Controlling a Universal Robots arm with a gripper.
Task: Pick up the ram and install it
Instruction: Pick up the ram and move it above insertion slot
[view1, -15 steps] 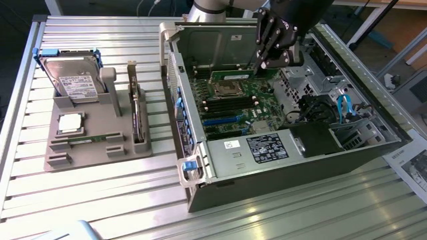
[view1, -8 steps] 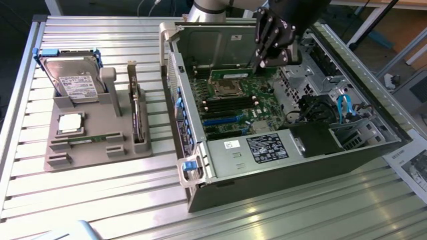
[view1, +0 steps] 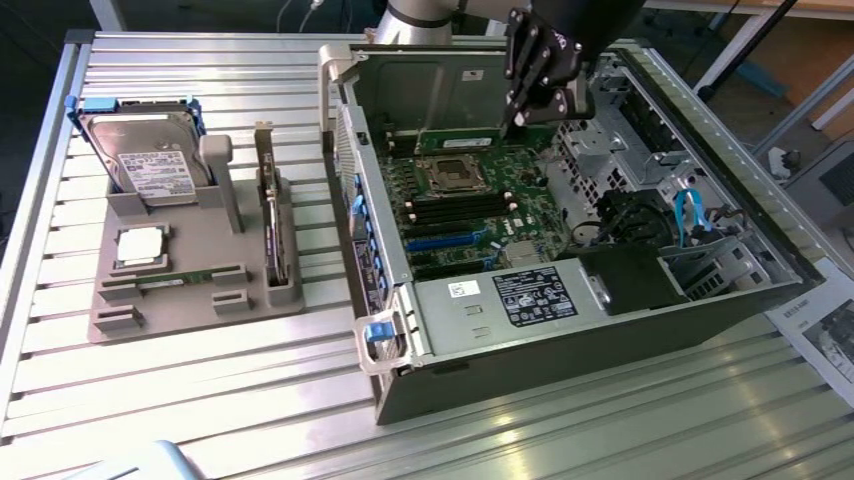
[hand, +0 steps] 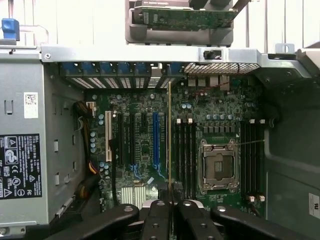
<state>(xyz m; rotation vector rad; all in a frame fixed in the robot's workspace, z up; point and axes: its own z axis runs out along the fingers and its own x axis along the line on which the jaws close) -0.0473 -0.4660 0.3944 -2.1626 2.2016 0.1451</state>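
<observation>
Black two-fingered gripper (view1: 515, 118): jaws closed on the long, thin green circuit-board ram stick (view1: 461, 131) (seen edge-on in the wrist view); stick held inside the open grey metal computer case (view1: 534, 370), seemingly clear above the green motherboard (view1: 534, 205), near the empty silver processor socket (view1: 451, 172); grey moulded parts holder (view1: 200, 240) with silver hard drive (view1: 147, 165) stands beside the case, at the exterior view's left.
</observation>
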